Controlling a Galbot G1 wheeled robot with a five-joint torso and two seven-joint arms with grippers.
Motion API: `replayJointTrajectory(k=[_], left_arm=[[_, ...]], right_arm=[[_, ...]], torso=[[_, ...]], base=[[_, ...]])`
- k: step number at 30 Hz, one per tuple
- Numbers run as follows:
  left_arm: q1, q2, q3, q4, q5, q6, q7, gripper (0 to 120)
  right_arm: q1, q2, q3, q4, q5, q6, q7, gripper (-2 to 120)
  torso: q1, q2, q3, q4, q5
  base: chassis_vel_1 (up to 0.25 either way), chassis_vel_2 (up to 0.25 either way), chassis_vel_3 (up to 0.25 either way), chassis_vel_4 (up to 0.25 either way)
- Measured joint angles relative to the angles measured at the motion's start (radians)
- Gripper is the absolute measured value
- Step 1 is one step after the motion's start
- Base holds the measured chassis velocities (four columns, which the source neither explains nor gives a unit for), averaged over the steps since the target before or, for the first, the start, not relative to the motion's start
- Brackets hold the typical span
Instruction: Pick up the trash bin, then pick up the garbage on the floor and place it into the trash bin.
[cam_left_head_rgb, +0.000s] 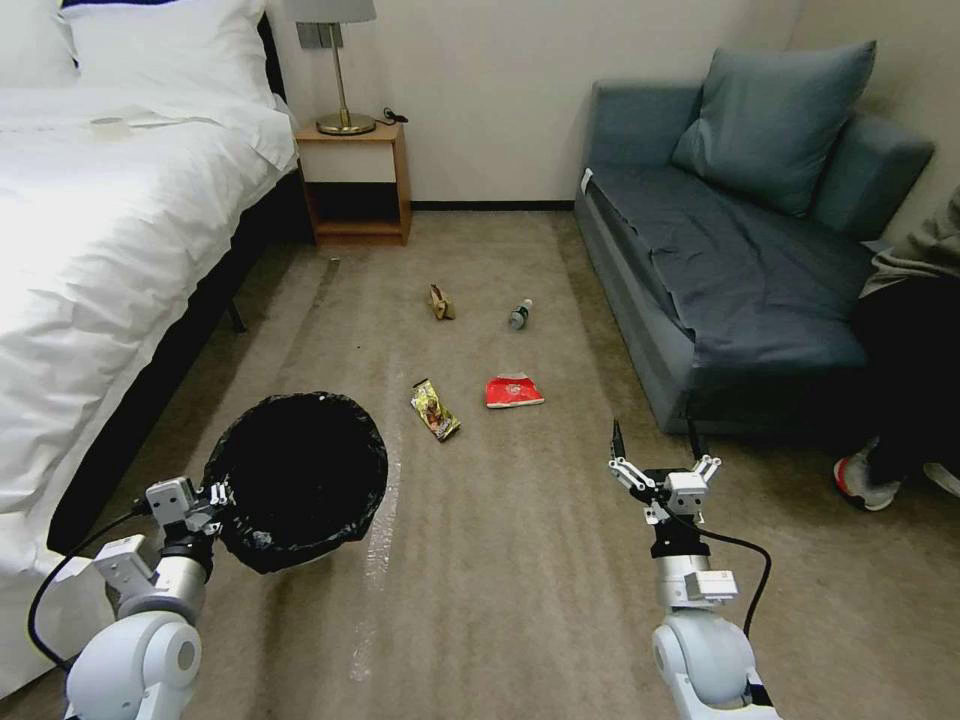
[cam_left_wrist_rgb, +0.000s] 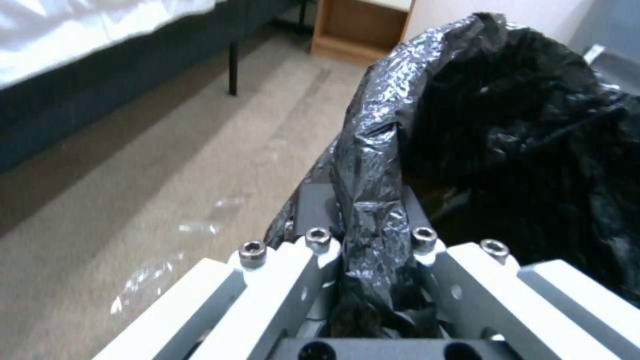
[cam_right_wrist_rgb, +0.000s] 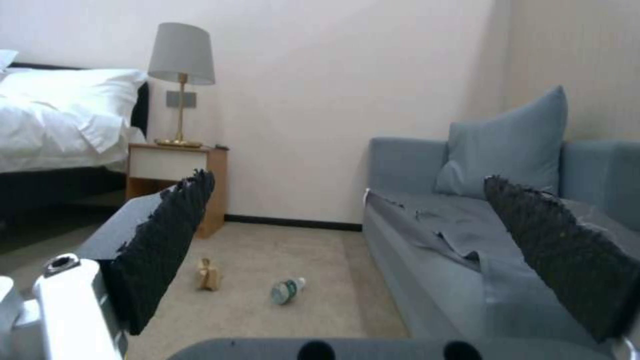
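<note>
The trash bin (cam_left_head_rgb: 296, 480), lined with a crinkly black bag, is seen at the lower left of the head view, where its rim is gripped by the left gripper (cam_left_head_rgb: 213, 497); in the left wrist view the bag-covered rim (cam_left_wrist_rgb: 373, 165) is pinched between the clenched fingers (cam_left_wrist_rgb: 313, 210). Whether the bin is lifted clear of the carpet (cam_left_head_rgb: 520, 580) cannot be told. The right gripper (cam_left_head_rgb: 663, 462) is held at the lower right of the head view, above the carpet, with its jaws spread wide and nothing between them; its dark padded fingers (cam_right_wrist_rgb: 167, 235) are seen well apart in the right wrist view. The garbage is scattered on the carpet in the middle of the head view: a gold-and-dark wrapper (cam_left_head_rgb: 435, 410) just right of the bin, a red packet (cam_left_head_rgb: 514, 391) beside it, and farther up a crumpled tan paper bag (cam_left_head_rgb: 441, 302) and a small clear bottle (cam_left_head_rgb: 520, 314). The paper bag (cam_right_wrist_rgb: 209, 274) and the bottle (cam_right_wrist_rgb: 287, 290) are also seen low in the right wrist view, between the open fingers. A white bed (cam_left_head_rgb: 90, 250) lies at the left edge, a grey-blue sofa (cam_left_head_rgb: 720, 250) at the right, and a wooden nightstand (cam_left_head_rgb: 355, 180) with a lamp (cam_left_head_rgb: 335, 60) at the top.
</note>
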Motion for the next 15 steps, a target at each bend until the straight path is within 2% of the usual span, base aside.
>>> replayJointTrajectory(k=[15], left_arm=[[-0.009,-0.019,-0.004,0.008,-0.002,-0.032,-0.013,4]], right_arm=[[-0.012,0.008,0.002,-0.004,-0.001,0.001,-0.027,100]], torso=[[0.0,0.0,0.0,0.0,-0.0002]], base=[[-0.008,0.006,0.005,-0.007]])
